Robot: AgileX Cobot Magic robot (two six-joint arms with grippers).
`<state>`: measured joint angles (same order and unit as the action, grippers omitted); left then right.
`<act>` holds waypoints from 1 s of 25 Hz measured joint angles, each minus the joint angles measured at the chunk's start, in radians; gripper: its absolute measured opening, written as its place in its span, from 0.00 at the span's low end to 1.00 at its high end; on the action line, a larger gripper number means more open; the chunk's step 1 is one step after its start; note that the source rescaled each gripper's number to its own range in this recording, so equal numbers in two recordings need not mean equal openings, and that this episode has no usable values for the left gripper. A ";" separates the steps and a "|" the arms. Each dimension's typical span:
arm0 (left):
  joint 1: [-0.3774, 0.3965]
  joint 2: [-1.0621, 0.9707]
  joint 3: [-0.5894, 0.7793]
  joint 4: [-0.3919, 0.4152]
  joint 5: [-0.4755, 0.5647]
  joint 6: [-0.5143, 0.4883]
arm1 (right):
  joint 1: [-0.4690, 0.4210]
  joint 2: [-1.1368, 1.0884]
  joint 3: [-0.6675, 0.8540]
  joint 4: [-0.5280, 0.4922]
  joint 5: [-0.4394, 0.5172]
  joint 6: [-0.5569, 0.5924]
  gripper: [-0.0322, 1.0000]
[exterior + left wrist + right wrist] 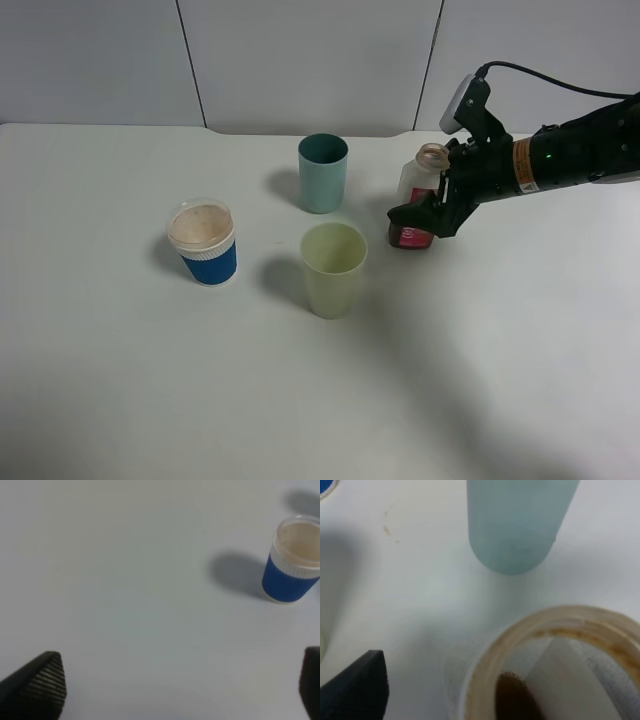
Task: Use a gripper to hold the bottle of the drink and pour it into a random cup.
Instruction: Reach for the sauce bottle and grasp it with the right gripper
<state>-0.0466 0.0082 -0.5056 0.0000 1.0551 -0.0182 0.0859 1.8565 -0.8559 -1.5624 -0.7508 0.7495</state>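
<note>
The bottle point(414, 196), clear with a pink-red label and no cap, stands on the white table right of the cups. My right gripper point(426, 216) is open, its fingers on either side of the bottle's lower body. In the right wrist view the bottle's neck point(540, 630) fills the lower right, with a little brown drink point(512, 697) inside. One finger point(360, 685) stands apart from the bottle. The pale yellow-green cup point(333, 268) stands upright, left of and nearer than the bottle. My left gripper point(182, 682) is open and empty over bare table, out of the exterior view.
A teal tumbler point(323, 172) stands left of the bottle; it also shows in the right wrist view point(517, 522). A blue paper cup with a white rim point(203, 243) stands further left, also in the left wrist view point(292, 562). A small brown stain point(387, 530) marks the table.
</note>
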 joint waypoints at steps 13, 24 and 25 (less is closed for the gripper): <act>0.000 0.000 0.000 0.000 0.000 0.000 | -0.001 0.000 0.000 -0.131 0.035 0.017 0.67; 0.000 0.000 0.000 0.000 0.000 0.000 | -0.023 0.083 -0.001 -0.131 0.038 0.033 0.67; 0.000 0.000 0.000 0.000 0.000 0.000 | -0.023 0.083 -0.001 -0.131 0.039 0.031 0.67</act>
<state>-0.0466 0.0082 -0.5056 0.0000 1.0551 -0.0182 0.0632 1.9394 -0.8567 -1.6937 -0.7118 0.7810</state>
